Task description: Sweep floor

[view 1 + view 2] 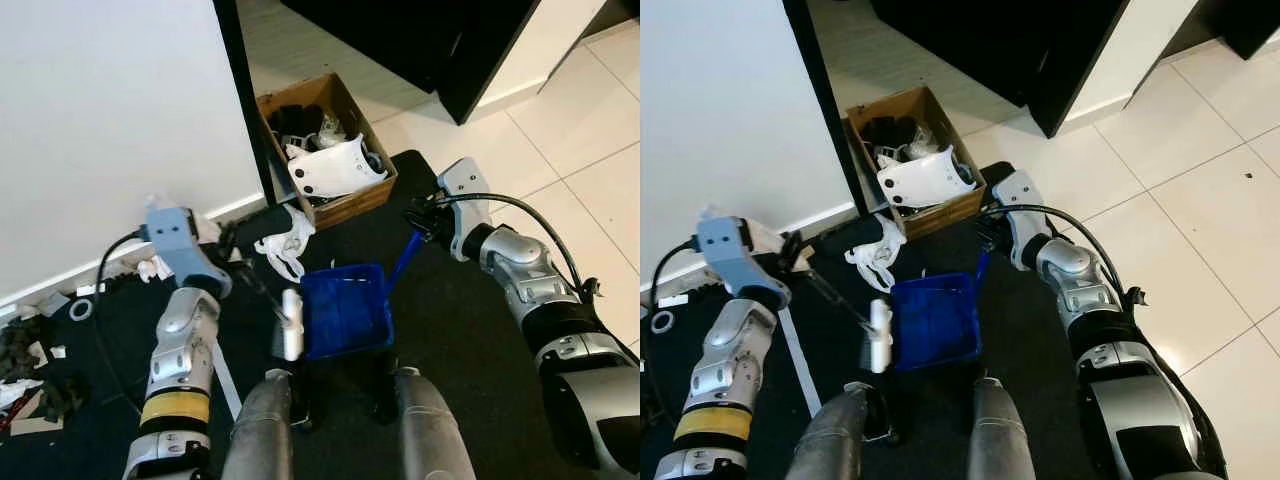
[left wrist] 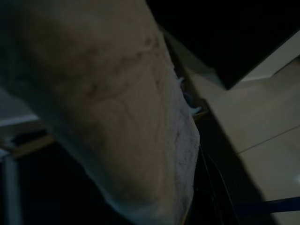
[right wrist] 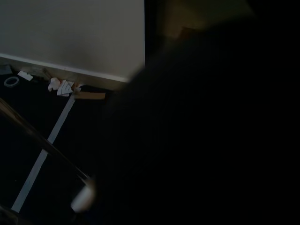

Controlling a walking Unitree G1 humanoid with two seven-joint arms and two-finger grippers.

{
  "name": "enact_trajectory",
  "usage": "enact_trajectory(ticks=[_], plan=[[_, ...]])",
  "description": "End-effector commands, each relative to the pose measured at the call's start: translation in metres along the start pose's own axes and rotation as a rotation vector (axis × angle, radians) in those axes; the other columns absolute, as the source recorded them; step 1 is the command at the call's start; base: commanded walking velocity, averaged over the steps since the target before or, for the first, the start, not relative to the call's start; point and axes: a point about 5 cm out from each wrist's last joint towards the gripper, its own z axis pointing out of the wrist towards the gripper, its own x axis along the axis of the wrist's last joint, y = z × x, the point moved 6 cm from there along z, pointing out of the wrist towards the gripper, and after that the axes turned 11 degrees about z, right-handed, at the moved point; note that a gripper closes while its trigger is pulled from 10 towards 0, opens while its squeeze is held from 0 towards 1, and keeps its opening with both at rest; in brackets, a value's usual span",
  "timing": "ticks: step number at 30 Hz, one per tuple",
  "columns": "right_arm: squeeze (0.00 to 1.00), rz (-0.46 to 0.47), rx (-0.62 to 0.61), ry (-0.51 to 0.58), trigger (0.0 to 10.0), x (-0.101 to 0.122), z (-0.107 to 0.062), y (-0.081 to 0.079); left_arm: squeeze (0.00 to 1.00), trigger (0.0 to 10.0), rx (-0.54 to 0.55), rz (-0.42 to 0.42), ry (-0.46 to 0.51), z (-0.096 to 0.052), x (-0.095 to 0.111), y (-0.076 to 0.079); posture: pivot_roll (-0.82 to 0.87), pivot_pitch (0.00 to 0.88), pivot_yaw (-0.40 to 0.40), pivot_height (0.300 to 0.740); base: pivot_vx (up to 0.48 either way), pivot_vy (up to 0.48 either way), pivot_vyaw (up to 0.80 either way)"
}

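Note:
A blue dustpan (image 1: 345, 312) lies on the dark mat just ahead of my legs. Its blue handle (image 1: 404, 258) slants up to my right gripper (image 1: 420, 220), which is shut on its top end. My left gripper (image 1: 234, 242) is shut on the thin black stick of a brush. The white brush head (image 1: 291, 322) hangs at the dustpan's left edge. A crumpled white bag (image 1: 285, 242) lies on the mat just beyond the pan. In the right wrist view the brush stick (image 3: 42, 140) and white head (image 3: 83, 199) show dimly.
A cardboard box (image 1: 352, 205) with white and black parts stands beyond the dustpan, against a black post (image 1: 250, 110). Scraps, a tape roll (image 1: 81, 310) and dark debris (image 1: 20, 345) lie along the white wall at left. Pale tiles (image 1: 560, 130) lie to the right.

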Motion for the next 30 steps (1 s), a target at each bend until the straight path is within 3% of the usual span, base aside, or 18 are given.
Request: enact_trajectory(ticks=[1,3,6,8,12,13,14,15,16,17,21,22,27,28,30], plan=[[0.0,0.064,0.02,-0.047,10.0,-0.023,-0.001,-0.009,0.0,10.0,-0.113,-0.166,-0.032,0.001,-0.015,0.037,-0.06,0.319,-0.002,0.74,0.0,0.0,0.0],[0.0,0.07,0.021,-0.035,10.0,-0.021,0.0,-0.01,0.0,10.0,-0.148,-0.224,-0.011,0.004,-0.007,0.05,-0.06,0.314,0.0,0.74,0.0,0.0,0.0],[0.0,0.073,0.02,-0.028,10.0,-0.02,0.001,-0.011,0.0,10.0,-0.169,-0.258,0.018,0.006,0.003,0.056,-0.05,0.309,0.003,0.74,0.0,0.0,0.0],[0.0,0.073,0.02,-0.026,10.0,-0.019,0.001,-0.011,0.0,10.0,-0.175,-0.259,0.029,0.006,0.007,0.057,-0.05,0.309,0.003,0.74,0.0,0.0,0.0],[0.0,0.075,0.016,-0.009,10.0,-0.015,0.001,-0.009,0.0,10.0,-0.18,-0.235,0.109,0.003,0.04,0.045,-0.05,0.301,0.008,0.74,0.0,0.0,0.0],[0.0,0.075,0.016,-0.009,10.0,-0.015,0.001,-0.009,0.0,10.0,-0.18,-0.235,0.109,0.003,0.04,0.045,-0.05,0.301,0.008,0.74,0.0,0.0,0.0],[0.0,0.076,0.014,-0.008,10.0,-0.016,0.001,-0.009,0.0,10.0,-0.17,-0.198,0.121,0.001,0.046,0.037,-0.04,0.295,0.01,0.74,0.0,0.0,0.0],[0.0,0.078,0.009,-0.006,10.0,-0.016,0.0,-0.008,0.0,10.0,-0.144,-0.104,0.139,-0.005,0.057,0.02,-0.03,0.292,0.011,0.74,0.0,0.0,0.0],[0.0,0.078,0.009,-0.006,10.0,-0.016,0.0,-0.008,0.0,10.0,-0.144,-0.104,0.139,-0.005,0.057,0.02,-0.03,0.292,0.011,0.74,0.0,0.0,0.0],[0.0,0.082,0.004,-0.004,10.0,-0.017,-0.001,-0.007,0.0,10.0,-0.117,-0.017,0.149,-0.011,0.065,0.003,-0.02,0.29,0.012,0.74,0.0,0.0,0.0],[0.0,0.093,-0.006,0.005,10.0,-0.017,-0.002,-0.005,0.0,10.0,-0.048,0.113,0.161,-0.026,0.085,-0.031,-0.01,0.286,0.01,0.74,0.0,0.0,0.0],[0.0,0.093,-0.006,0.005,10.0,-0.017,-0.002,-0.005,0.0,10.0,-0.048,0.113,0.161,-0.026,0.085,-0.031,-0.01,0.286,0.01,0.74,0.0,0.0,0.0],[0.0,0.134,-0.039,0.044,10.0,-0.016,-0.005,-0.002,0.0,10.0,0.103,0.176,0.172,-0.042,0.105,-0.069,0.01,0.279,0.011,0.74,0.0,0.0,0.0],[0.0,0.134,-0.039,0.044,10.0,-0.016,-0.005,-0.002,0.0,10.0,0.103,0.176,0.172,-0.042,0.105,-0.069,0.01,0.279,0.011,0.74,0.0,0.0,0.0],[0.0,0.151,-0.061,0.065,10.0,-0.016,-0.009,0.001,0.0,10.0,0.286,0.197,0.145,-0.047,0.105,-0.099,0.01,0.273,0.015,0.74,0.0,0.0,0.0]])
